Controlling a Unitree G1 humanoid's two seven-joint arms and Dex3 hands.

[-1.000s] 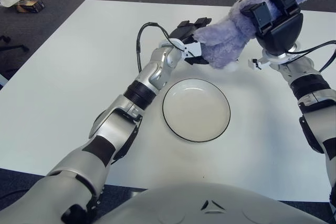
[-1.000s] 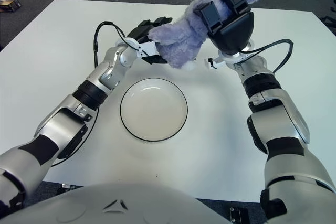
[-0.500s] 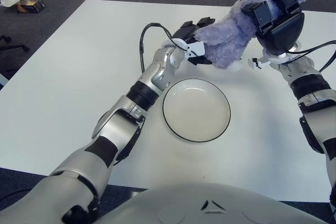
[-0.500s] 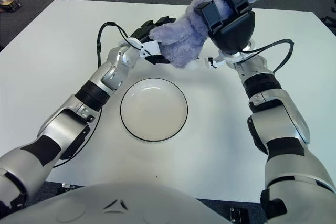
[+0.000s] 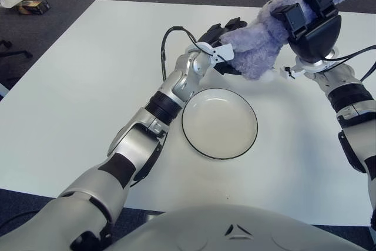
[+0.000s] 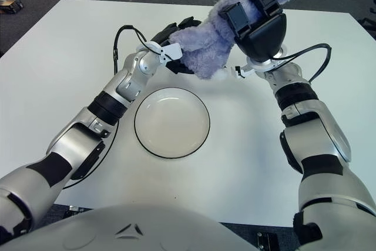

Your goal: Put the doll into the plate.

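Here's the white worktop [image 5: 70, 86] filling the scene, dark carpet around it, and near its middle sits the round white plate [image 5: 220, 123] with a thin dark rim, nothing in it. Up above the plate's far edge hangs the doll [image 5: 264, 33], a fuzzy lavender plush (long and limp, one end trailing off the top right corner), held clear of the worktop and not in the plate. The right robot hand [image 5: 308, 13] is clamped around the doll's middle, black fingers wrapped over the fur. The left robot hand [image 5: 220, 42] reaches in from the left, its dark fingers pressed against the doll's lower end, closing on it. Far off on the carpet at top left lies a small box [image 5: 32, 6] with some white paper.
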